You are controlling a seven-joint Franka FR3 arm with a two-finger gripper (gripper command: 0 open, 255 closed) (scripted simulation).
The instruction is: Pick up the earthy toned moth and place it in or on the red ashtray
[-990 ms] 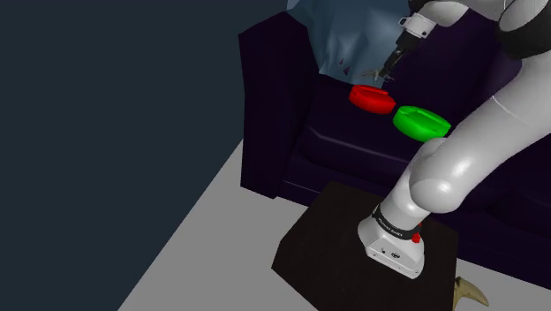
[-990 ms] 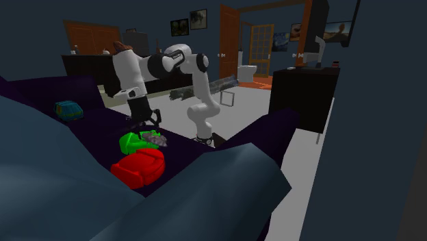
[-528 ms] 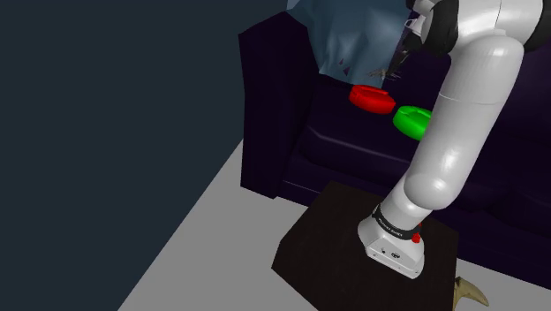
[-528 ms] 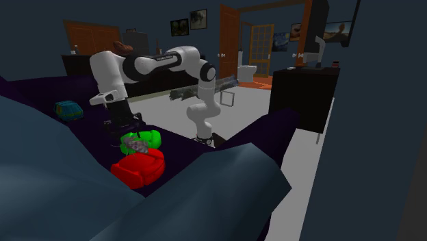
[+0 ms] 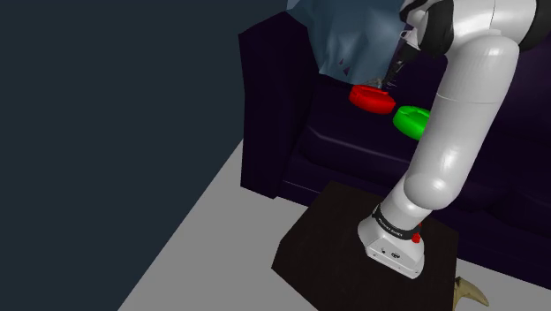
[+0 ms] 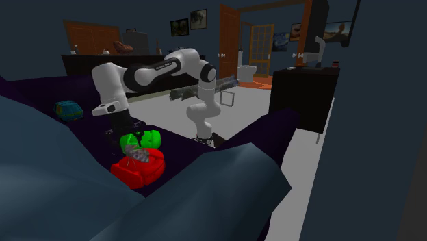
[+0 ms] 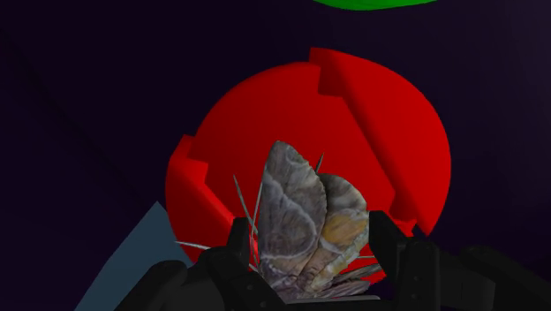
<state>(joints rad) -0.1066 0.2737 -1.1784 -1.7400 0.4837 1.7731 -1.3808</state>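
The moth is grey and tan with folded wings and thin legs. My black gripper is shut on it, a finger on either side of its body. It hangs just above the red ashtray, a round notched dish on the dark purple sofa seat. In the shoulder view the gripper is directly over the red ashtray. From the second exterior view the moth is over the red ashtray, below the gripper.
A green ashtray lies on the seat right beside the red one, also seen as a green ashtray. A blue-grey cushion leans on the sofa back behind the gripper. A small teal object rests farther along the sofa.
The arm has swung the held moth from over the green ashtray to above the red ashtray and lowered it closer to the dish.
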